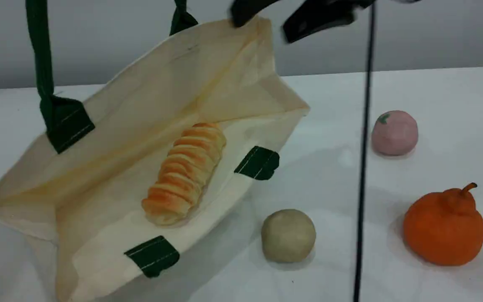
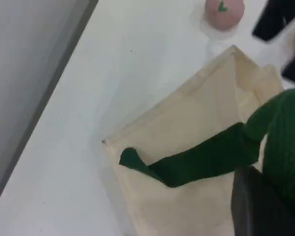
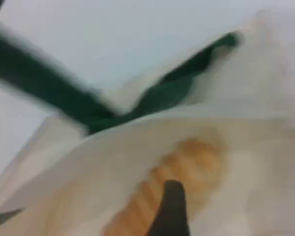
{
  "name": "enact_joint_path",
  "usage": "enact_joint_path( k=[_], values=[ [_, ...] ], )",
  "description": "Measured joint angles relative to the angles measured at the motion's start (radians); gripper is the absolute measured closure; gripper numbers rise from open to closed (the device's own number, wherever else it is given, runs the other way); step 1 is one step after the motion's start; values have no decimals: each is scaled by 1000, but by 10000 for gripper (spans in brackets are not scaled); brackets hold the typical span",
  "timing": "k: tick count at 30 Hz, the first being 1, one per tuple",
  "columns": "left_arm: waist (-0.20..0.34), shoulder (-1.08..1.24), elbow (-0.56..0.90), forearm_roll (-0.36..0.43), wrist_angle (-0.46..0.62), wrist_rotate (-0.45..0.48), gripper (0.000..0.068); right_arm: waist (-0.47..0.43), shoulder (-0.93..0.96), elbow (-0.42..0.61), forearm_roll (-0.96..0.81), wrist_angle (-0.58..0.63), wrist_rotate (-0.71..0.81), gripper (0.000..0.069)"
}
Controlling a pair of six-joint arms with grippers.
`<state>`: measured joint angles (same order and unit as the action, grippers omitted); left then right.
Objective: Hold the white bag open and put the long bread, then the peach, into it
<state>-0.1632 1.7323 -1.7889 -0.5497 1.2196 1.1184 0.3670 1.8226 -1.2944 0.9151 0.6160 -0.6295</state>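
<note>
While my left claw (image 2: pixel 263 204) is pinching the green handle (image 2: pixel 201 160) of the white bag (image 2: pixel 187 123), my right claw (image 1: pixel 263 26) is hanging spread, blurred.

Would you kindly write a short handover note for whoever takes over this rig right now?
The left gripper is shut on the green handle, holding the white bag open.
The right gripper is open, holding nothing, by the bag's upper rim.
Done: the long bread lies inside the bag.
Left: the peach sits untouched on the table, right of the bag; it goes in next.
</note>
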Motion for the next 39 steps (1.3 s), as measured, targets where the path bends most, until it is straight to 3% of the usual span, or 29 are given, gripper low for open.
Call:
enact_joint_path(
  k=[7,14,25,39],
  values=[
    [0,0,0,0,0,0,604,-139,1,0,-136,-13,37,106],
    [0,0,0,0,1,-5,604,-218,35,0,-322,-74,123,106],
    [0,0,0,0,2,-5,604,-218,177,0,-519,-127,231,106],
    [0,0,0,-2,2,-5,604,-218,298,-17,-552,-185,245,106]
  ],
)
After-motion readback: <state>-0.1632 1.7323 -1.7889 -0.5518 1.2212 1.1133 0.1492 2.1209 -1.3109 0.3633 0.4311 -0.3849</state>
